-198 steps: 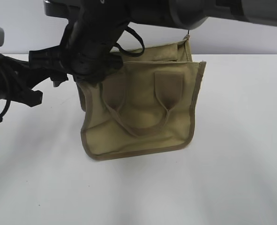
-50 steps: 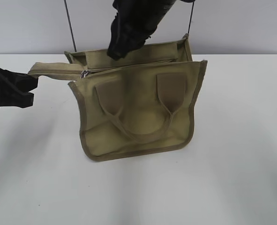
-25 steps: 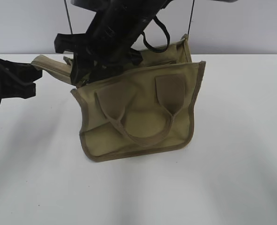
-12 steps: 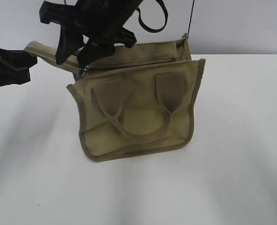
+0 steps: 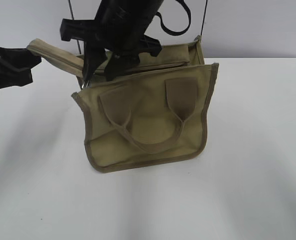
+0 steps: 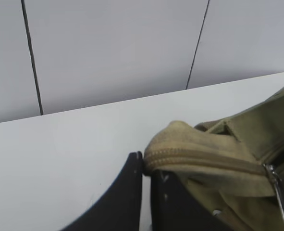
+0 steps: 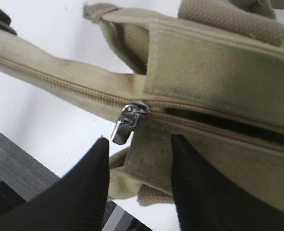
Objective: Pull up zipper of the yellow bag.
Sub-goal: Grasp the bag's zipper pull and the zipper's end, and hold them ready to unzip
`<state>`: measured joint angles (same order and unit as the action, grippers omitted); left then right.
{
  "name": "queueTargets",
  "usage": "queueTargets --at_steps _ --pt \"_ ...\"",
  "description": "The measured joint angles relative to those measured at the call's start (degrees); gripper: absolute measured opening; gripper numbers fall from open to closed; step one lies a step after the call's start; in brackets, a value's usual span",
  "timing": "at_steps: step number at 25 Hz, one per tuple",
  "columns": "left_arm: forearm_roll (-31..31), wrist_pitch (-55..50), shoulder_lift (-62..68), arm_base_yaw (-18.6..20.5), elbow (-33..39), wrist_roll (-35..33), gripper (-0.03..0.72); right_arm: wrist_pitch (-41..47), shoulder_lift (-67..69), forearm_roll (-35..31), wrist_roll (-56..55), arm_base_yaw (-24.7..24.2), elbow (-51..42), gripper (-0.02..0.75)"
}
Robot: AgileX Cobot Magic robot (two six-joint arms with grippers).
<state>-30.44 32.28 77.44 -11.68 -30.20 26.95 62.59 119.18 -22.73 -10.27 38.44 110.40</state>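
The yellow bag (image 5: pixel 148 117) stands upright on the white table, with two handles on its front. Its zip tape tail (image 5: pixel 52 56) sticks out to the left. My left gripper (image 5: pixel 31 56) is shut on the end of that tail (image 6: pixel 168 144), with the jaws (image 6: pixel 146 166) pinching it. The zipper, a silver pull (image 7: pixel 126 122), hangs at the left end of the zip line and also shows in the left wrist view (image 6: pixel 277 190). My right gripper (image 5: pixel 98 70) reaches down from above. Its jaws (image 7: pixel 141 140) are open, their tips on either side of the pull and not touching it.
The white table (image 5: pixel 248 165) spreads around the bag. A grey wall with dark seams (image 6: pixel 31 57) stands behind. My right arm's dark cable (image 5: pixel 175 25) loops up behind it.
My right gripper has risen a little at the left end of the zip and now sits open at the pull. My left gripper keeps hold of the tail, slightly raised.
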Motion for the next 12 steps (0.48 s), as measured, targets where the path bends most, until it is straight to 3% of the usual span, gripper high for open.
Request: queueTargets --at_steps 7,12 --pt "0.00 0.65 0.00 0.00 0.00 0.00 0.007 -3.67 1.07 0.11 -0.78 1.39 0.00 0.421" --pt "0.00 1.00 0.00 0.00 0.00 0.00 0.007 -4.55 2.63 2.12 -1.08 1.94 0.07 0.435"
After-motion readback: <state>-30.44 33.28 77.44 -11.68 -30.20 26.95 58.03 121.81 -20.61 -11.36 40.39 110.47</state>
